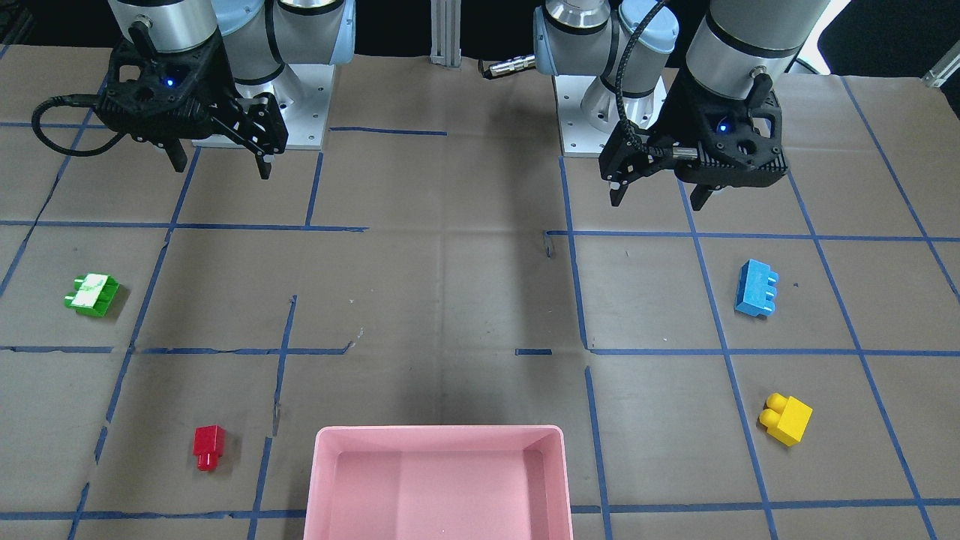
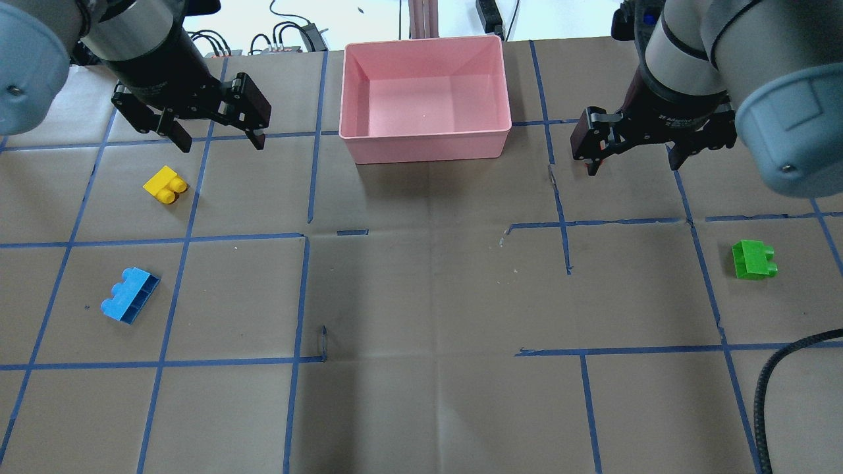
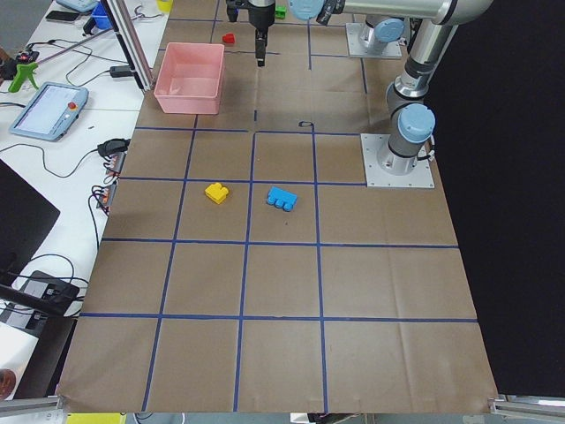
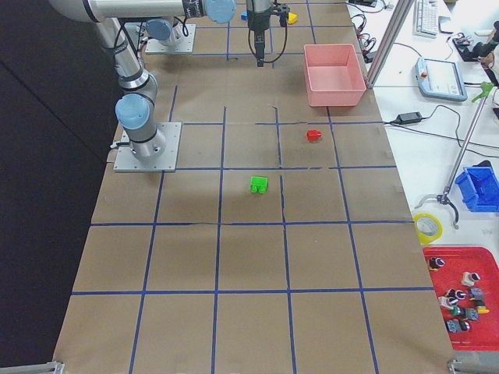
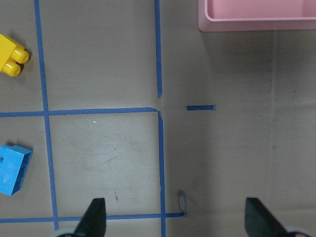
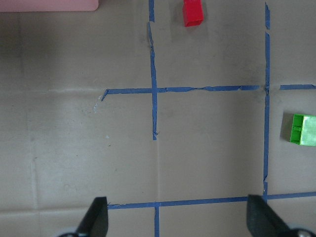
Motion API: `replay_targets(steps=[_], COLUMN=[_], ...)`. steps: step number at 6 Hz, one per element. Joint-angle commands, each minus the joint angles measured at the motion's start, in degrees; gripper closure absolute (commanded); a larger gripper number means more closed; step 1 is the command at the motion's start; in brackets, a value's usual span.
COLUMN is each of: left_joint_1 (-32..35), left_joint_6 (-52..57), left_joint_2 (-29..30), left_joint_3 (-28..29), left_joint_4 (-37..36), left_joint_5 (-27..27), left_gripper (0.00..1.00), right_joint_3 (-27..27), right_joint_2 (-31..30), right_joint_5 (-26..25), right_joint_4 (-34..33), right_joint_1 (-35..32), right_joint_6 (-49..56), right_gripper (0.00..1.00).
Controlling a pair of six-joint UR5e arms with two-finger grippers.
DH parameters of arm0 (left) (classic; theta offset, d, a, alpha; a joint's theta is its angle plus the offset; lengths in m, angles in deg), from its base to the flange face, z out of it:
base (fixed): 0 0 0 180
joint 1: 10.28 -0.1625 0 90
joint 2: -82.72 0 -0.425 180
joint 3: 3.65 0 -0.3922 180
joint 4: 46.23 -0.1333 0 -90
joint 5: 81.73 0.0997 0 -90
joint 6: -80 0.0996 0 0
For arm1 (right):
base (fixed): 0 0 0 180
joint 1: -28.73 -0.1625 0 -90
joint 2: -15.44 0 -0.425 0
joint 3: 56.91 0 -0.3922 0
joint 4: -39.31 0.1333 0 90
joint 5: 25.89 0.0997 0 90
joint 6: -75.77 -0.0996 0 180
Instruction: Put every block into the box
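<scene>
The pink box (image 2: 425,141) stands empty at the table's far middle edge. The yellow block (image 2: 165,185) and blue block (image 2: 130,304) lie on the left half. My left gripper (image 2: 220,145) hangs open and empty above the table, nearer me than the yellow block. The green block (image 2: 753,259) lies on the right half. The red block (image 1: 209,446) lies near the box, beyond my right gripper (image 2: 633,167), which is open and empty well above the table. The right wrist view shows the red block (image 6: 192,12) and green block (image 6: 301,129).
Brown paper with blue tape grid lines (image 2: 303,296) covers the table. The two arm bases (image 1: 262,112) stand at the robot's edge. A black cable (image 2: 784,382) hangs from the right gripper.
</scene>
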Motion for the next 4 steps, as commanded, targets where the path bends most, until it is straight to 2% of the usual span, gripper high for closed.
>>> replay_targets(steps=[1, 2, 4], left_joint_1=[-0.2, -2.3, -18.6], left_joint_6=[0.6, 5.6, 25.1], left_joint_2=[0.2, -0.5, -0.6], left_joint_3=[0.0, -0.1, -1.5], left_joint_4=[-0.2, -0.1, 0.1], left_joint_5=[0.0, 0.3, -0.1], left_gripper=[0.01, 0.01, 0.01], right_joint_3=[0.1, 0.5, 0.5], right_joint_2=[0.1, 0.1, 0.0], right_joint_5=[0.0, 0.1, 0.7], right_joint_4=[0.2, 0.1, 0.2], right_joint_1=[-0.1, -0.1, -0.1], right_joint_6=[-0.1, -0.2, -0.1], right_gripper=[0.00, 0.00, 0.00])
